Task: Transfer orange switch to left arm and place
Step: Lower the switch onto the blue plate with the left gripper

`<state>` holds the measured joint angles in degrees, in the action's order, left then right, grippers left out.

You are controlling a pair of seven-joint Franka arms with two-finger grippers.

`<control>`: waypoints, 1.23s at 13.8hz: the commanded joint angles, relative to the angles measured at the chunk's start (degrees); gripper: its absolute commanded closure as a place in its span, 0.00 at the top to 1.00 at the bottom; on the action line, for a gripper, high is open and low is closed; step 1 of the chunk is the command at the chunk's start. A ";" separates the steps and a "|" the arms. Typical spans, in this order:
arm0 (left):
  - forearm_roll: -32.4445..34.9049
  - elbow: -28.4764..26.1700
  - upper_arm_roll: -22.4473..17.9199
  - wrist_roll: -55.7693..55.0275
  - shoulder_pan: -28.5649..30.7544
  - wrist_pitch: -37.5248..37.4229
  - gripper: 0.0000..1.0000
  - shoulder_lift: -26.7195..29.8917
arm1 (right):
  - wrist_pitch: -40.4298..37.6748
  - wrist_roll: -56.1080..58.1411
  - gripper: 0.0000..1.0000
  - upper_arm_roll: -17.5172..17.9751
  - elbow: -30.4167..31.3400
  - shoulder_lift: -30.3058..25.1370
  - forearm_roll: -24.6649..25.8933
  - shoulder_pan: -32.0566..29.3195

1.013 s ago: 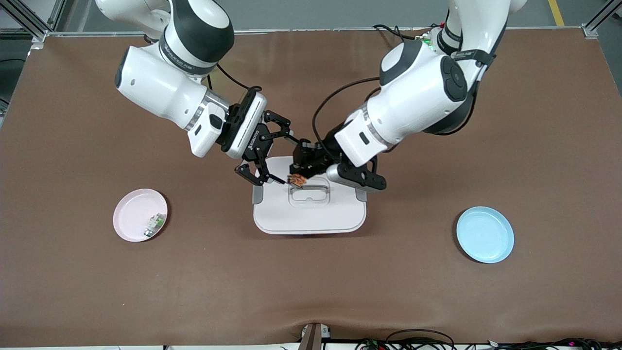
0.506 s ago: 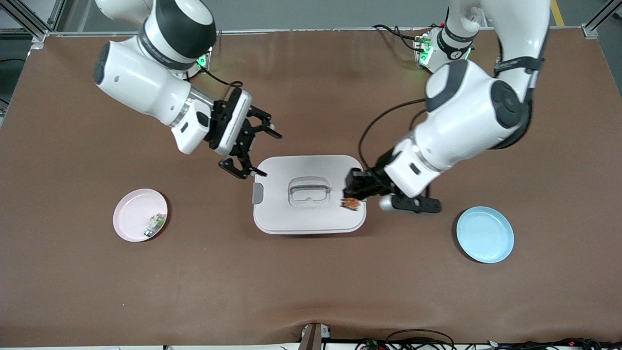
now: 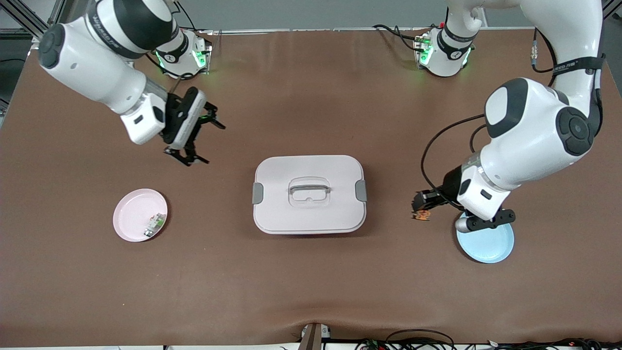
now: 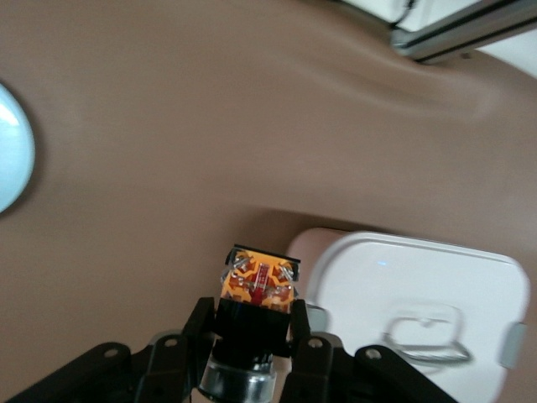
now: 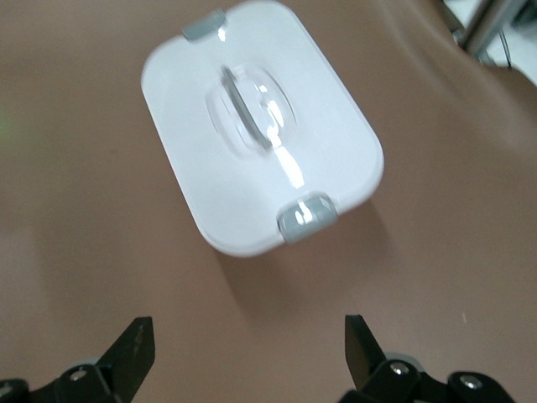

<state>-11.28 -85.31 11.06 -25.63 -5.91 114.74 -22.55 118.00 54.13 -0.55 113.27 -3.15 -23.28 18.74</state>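
The orange switch (image 3: 421,214), a tiny black part with an orange face, is held in my left gripper (image 3: 422,208), which is shut on it above the table between the box (image 3: 309,214) and the blue plate (image 3: 488,245). In the left wrist view the switch (image 4: 257,285) sits between the fingers of my left gripper (image 4: 255,336), with the box (image 4: 436,277) beside it. My right gripper (image 3: 206,141) is open and empty, over bare table toward the right arm's end. The right wrist view shows its spread fingertips (image 5: 136,346) of the right gripper (image 5: 247,348) and the box (image 5: 252,180) ahead.
A pink plate (image 3: 131,214) holding a small white-and-green component (image 3: 154,224) lies toward the right arm's end. The blue plate is partly covered by the left wrist. It also shows in the left wrist view (image 4: 10,159). The box stands mid-table between the arms.
My left gripper has carried the switch from over the box toward the left arm's end, near the blue plate. My right gripper has drawn back from the box, open.
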 commanded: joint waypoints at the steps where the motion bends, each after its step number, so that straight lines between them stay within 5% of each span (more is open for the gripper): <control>1: 6.07 -4.42 0.45 -0.65 3.44 0.22 0.00 1.55 | -4.86 -7.69 1.00 0.99 4.06 -5.01 5.16 -5.45; 9: 21.01 -7.58 0.62 2.08 11.09 10.83 0.00 -5.49 | -15.77 -39.14 1.00 0.98 1.79 -5.99 18.61 -16.18; 12: 24.81 -9.61 0.63 6.26 12.41 17.69 0.00 -7.77 | -20.50 -49.71 1.00 0.99 -5.05 -5.11 19.32 -20.14; 17: 24.73 -10.40 0.89 33.14 16.37 19.46 0.00 -9.80 | -29.57 -50.00 1.00 0.99 -19.99 -1.43 23.28 -23.05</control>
<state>12.61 -94.59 11.08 -0.62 9.40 133.46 -32.83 91.32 5.67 -0.64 100.38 -7.88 -1.64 -2.73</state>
